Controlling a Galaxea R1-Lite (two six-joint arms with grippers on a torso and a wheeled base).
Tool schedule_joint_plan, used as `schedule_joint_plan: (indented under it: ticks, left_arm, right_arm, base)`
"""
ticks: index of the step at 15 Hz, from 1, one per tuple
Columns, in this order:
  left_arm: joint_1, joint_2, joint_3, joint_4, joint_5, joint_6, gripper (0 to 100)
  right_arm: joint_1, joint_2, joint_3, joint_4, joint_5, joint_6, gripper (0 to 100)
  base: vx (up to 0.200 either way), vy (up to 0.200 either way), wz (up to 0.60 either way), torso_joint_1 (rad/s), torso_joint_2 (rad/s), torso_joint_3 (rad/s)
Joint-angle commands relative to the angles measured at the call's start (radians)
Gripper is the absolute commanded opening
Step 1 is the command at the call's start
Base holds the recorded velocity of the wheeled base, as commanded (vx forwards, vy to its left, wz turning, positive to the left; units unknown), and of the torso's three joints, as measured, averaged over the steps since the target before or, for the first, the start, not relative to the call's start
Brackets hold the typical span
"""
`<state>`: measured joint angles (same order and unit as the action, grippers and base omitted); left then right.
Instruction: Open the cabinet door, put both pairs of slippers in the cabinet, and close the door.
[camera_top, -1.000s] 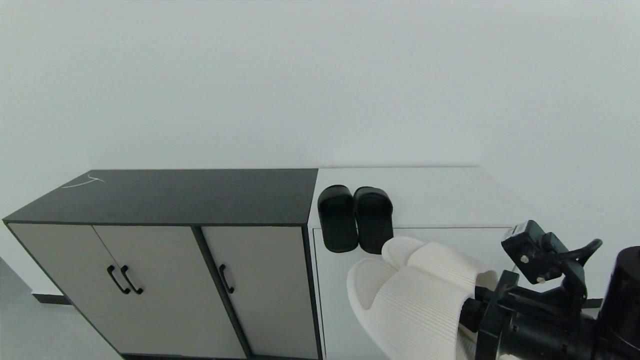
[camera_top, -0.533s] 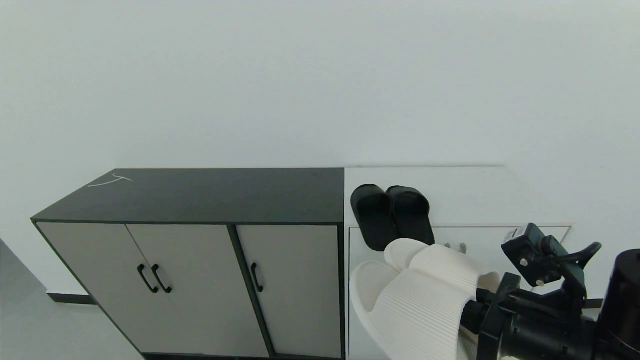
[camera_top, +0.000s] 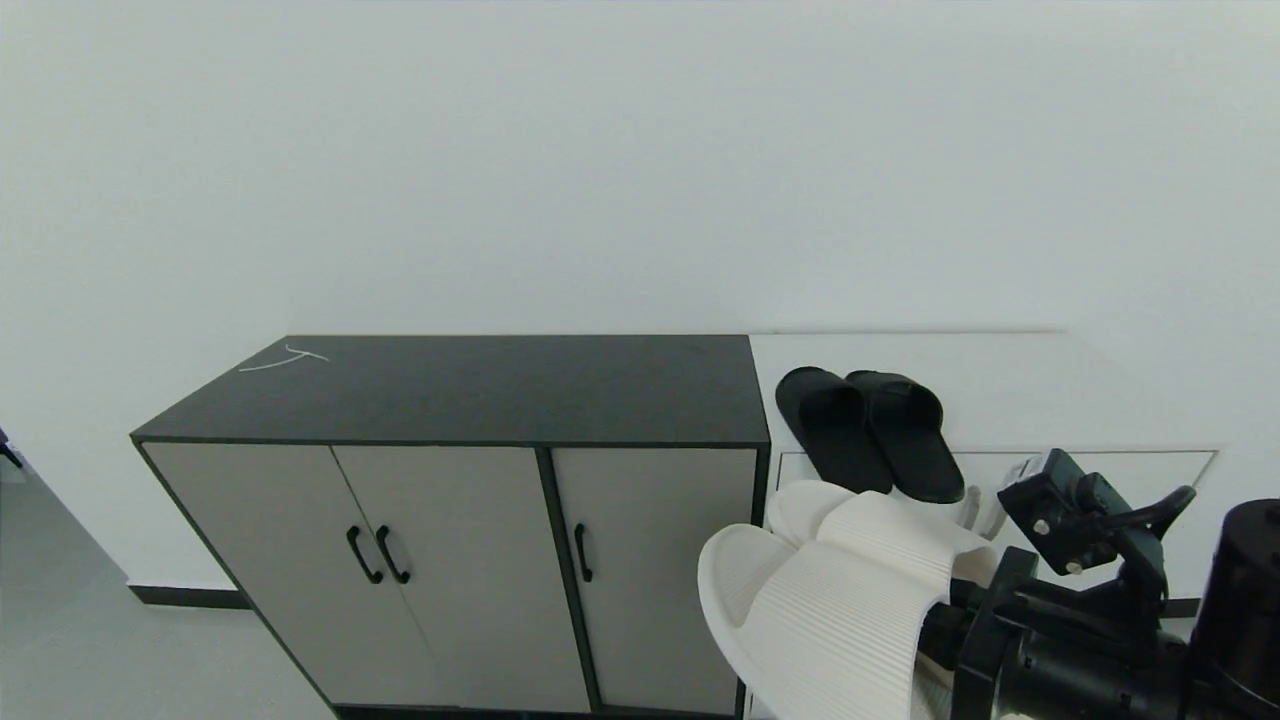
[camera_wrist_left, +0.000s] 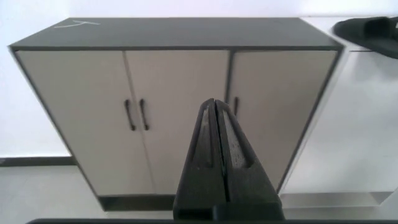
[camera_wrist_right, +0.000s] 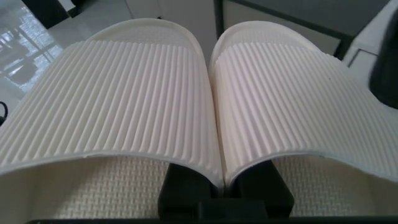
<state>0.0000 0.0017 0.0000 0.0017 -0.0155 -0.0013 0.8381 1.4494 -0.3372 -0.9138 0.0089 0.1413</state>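
2 white ribbed foam slippers are squeezed together by the fingers of the right gripper to be carried as 1, while the empty fingers of the left gripper are pressed shut.

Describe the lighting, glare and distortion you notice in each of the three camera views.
Head view: soft, even light, no hard shadow on the plain white wall; the side edges of the black-topped, grey-doored cabinet converge downward. Left wrist view: same convergence, with the shut left gripper dark in front. Right wrist view: bright glare patches on the glossy floor beyond the white ribbed slippers.
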Motion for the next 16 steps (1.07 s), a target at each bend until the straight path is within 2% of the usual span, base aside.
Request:
schedule_joint_plan:
  ticks: [1,16]
  left_arm:
    - [0.000,0.000,0.000,0.000,0.000,0.000,0]
    - [-0.002,0.000,0.000,0.001,0.000,0.000,0]
  right_arm:
    - [0.001,0.008,0.001,0.000,0.000,-0.002,0]
    - [0.010,0.032,0.007,-0.002,0.000,-0.008,0]
  base:
    - [0.000,0.200,0.00,0.002,0.00,0.002]
    - [0.000,0.200,0.00,0.000,0.00,0.004]
